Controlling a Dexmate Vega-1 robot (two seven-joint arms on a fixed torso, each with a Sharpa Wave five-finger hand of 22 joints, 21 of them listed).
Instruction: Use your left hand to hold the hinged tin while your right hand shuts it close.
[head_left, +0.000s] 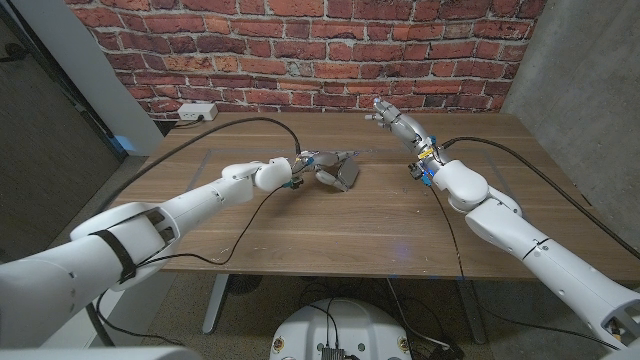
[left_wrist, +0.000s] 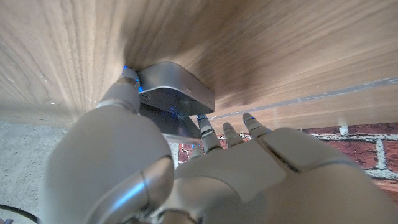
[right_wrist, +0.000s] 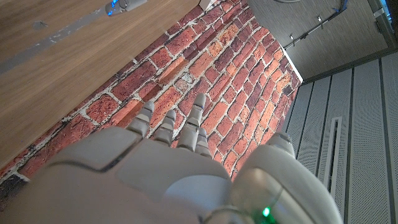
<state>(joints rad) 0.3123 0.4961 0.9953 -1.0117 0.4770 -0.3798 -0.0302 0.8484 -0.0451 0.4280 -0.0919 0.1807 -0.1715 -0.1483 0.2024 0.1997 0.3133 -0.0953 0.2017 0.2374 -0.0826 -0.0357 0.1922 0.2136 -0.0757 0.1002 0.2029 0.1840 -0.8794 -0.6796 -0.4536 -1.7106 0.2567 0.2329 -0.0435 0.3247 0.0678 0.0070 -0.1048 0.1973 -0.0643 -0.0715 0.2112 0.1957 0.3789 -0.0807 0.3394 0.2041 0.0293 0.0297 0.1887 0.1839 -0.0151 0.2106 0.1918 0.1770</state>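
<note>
The silver hinged tin (head_left: 337, 173) sits near the middle of the wooden table (head_left: 330, 230), its lid standing partly open. My left hand (head_left: 303, 165) grips it from the left side. In the left wrist view the thumb (left_wrist: 126, 88) presses one side of the tin (left_wrist: 177, 89) and the fingers (left_wrist: 210, 133) stretch out at the other side. My right hand (head_left: 393, 119) hovers above the far right part of the table, well apart from the tin, fingers apart and holding nothing. The right hand (right_wrist: 155, 168) faces the brick wall in its wrist view.
A white power strip (head_left: 195, 112) lies at the table's back left edge. Black cables (head_left: 250, 122) run across the table top to both arms. A brick wall (head_left: 300, 50) stands behind the table.
</note>
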